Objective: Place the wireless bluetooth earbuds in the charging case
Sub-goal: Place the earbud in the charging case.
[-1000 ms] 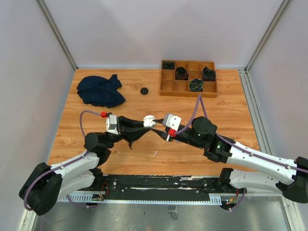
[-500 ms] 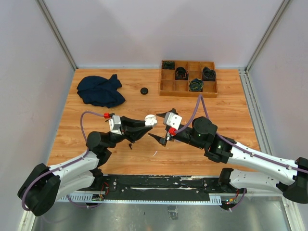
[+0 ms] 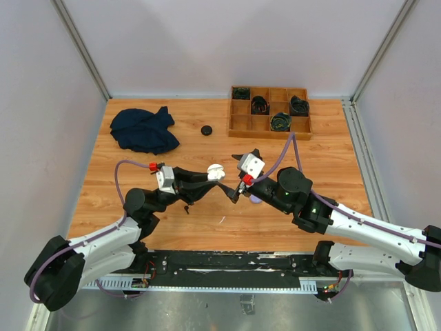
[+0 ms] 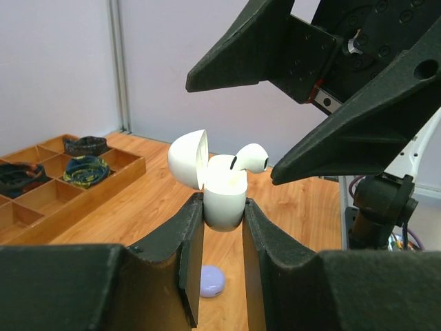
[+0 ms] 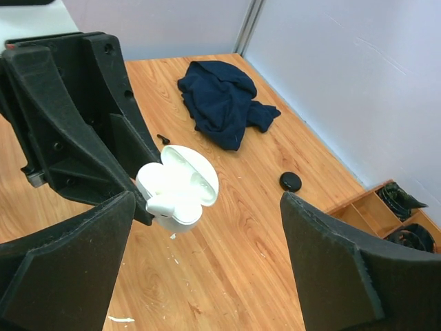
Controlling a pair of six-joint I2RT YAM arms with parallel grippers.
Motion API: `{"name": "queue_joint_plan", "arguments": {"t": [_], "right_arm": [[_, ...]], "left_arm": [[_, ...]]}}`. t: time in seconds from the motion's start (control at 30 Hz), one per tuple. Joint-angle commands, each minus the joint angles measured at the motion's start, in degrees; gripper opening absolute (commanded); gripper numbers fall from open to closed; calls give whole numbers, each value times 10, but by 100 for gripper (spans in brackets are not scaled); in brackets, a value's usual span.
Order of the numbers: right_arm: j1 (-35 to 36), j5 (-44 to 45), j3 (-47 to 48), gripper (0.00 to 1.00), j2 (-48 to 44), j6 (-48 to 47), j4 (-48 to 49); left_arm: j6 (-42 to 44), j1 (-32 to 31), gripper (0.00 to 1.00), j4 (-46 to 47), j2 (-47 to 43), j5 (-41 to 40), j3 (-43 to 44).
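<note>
Left wrist view gives the best look at the task's thing: one white earbud [image 4: 249, 157] sits in the mouth of the white charging case [image 4: 224, 200]. Its rounded head stands proud and tilted, so I judge it not fully seated. It looks like glossy hard plastic, tiny and very light, so it should be slippery and quick to pop out or roll if nudged sideways. A pinch on the curved head would likely squirt it away. A soft push straight down on the head looks safer, or a hold on the stem if it has to be lifted out (the stem is hidden inside the case here).

The case is smooth and rounded too. The left jaws are closed on its lower body, one on each flat side, holding it upright above the middle of the tabletop [image 3: 324, 158]. That is a sensible hold, since it stays clear of the lid [image 4: 187, 157], which is hinged open and looks like the weak part.

The right jaws stand wide apart with nothing between them, just beside and above the case.

A pale purple case [image 4: 211, 281] lies on the tabletop below. Toward the far edge are a small black case [image 3: 206, 129], a dark blue cloth [image 3: 143, 129] and a wooden tray [image 3: 238, 124] of coiled cables.
</note>
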Motion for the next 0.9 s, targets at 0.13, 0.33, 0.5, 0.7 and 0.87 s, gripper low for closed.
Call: {"name": "queue_joint_plan", "arguments": {"t": [0.13, 0.33, 0.5, 0.7, 0.87], "right_arm": [[17, 62, -16, 88, -20, -13, -8], [15, 88, -22, 89, -47, -23, -39], [5, 81, -21, 90, -55, -18, -53], [-11, 37, -15, 91, -54, -7, -76], [-53, -57, -15, 91, -62, 15, -99]], "left_arm": [[10, -5, 0, 17, -17, 12, -1], [5, -6, 0, 32, -19, 25, -8], [1, -5, 0, 32, -13, 41, -7], [-9, -5, 0, 32, -15, 42, -9], [-16, -5, 0, 32, -15, 44, -12]]}}
